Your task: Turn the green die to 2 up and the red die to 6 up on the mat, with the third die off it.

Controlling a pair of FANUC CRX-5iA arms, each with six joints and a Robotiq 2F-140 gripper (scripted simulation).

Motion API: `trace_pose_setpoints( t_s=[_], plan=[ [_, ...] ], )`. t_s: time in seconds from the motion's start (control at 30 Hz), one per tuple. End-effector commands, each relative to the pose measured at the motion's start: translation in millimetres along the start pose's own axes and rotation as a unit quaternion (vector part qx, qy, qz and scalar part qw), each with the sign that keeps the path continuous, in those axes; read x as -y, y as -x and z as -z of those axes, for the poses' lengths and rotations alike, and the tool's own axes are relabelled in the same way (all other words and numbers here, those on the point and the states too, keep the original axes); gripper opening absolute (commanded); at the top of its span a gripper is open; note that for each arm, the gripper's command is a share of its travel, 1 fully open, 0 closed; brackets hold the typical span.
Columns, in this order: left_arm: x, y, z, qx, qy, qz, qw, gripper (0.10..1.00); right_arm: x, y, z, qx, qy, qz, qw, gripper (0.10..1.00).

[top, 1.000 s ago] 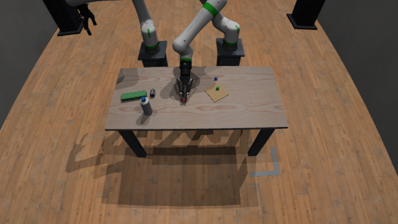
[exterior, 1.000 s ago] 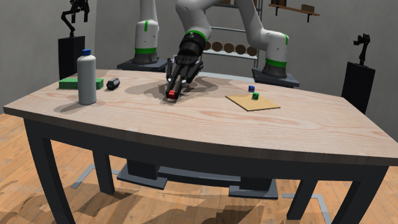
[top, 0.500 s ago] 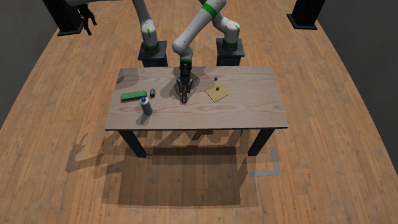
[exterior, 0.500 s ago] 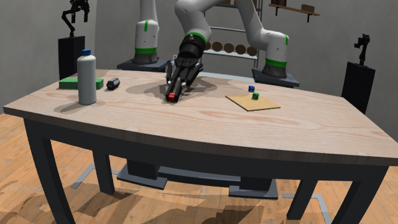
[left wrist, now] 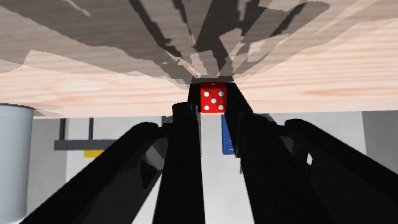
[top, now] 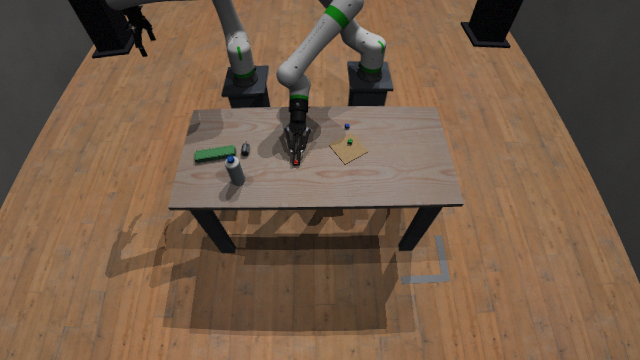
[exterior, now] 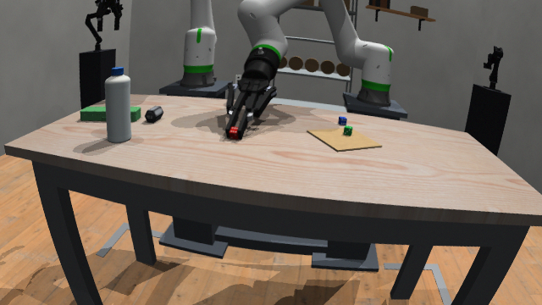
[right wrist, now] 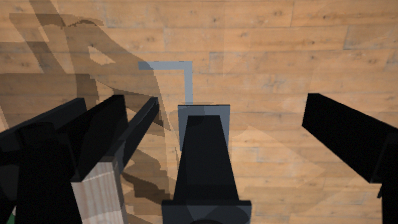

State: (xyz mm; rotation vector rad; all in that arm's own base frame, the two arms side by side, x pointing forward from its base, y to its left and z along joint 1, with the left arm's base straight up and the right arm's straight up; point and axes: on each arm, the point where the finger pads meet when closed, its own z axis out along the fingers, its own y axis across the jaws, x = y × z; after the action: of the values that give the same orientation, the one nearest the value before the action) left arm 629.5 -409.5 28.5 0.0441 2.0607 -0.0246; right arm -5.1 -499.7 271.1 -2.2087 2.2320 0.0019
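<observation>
Left hand [top: 296, 163] [exterior: 234, 135] [left wrist: 213, 98] nearly closed, gripping red die [top: 296, 162] [exterior: 234, 132] [left wrist: 213, 98] low over desk [top: 390, 185] [exterior: 271, 169] [left wrist: 310, 90], off mat [top: 348, 153] [exterior: 345, 141]. Keep it level, touch down softly, then release. Green die [top: 350, 141] [exterior: 348, 130] on mat; blue die [top: 347, 126] [exterior: 342, 120] off.
</observation>
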Motion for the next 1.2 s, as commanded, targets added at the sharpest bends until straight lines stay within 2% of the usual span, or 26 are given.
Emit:
trace_pose_setpoints(
  t_s=[0.0, 0.2, 0.7, 1.17],
  plan=[
    [0.4, 1.4, 0.2, 0.001, 0.0, 0.001, 1.0, 0.184, -0.2, -0.3, 0.9, -0.001, 0.0, 0.0, 1.0, 1.0],
    [0.4, 1.4, 0.2, 0.001, 0.0, 0.001, 1.0, 0.184, -0.2, -0.3, 0.9, -0.001, 0.0, 0.0, 1.0, 1.0],
    [0.4, 1.4, 0.2, 0.001, 0.0, 0.001, 1.0, 0.291, -0.2, -0.3, 0.9, -0.001, 0.0, 0.0, 1.0, 1.0],
    [0.4, 1.4, 0.2, 0.001, 0.0, 0.001, 1.0, 0.291, -0.2, -0.3, 0.9, -0.001, 0.0, 0.0, 1.0, 1.0]
  ],
)
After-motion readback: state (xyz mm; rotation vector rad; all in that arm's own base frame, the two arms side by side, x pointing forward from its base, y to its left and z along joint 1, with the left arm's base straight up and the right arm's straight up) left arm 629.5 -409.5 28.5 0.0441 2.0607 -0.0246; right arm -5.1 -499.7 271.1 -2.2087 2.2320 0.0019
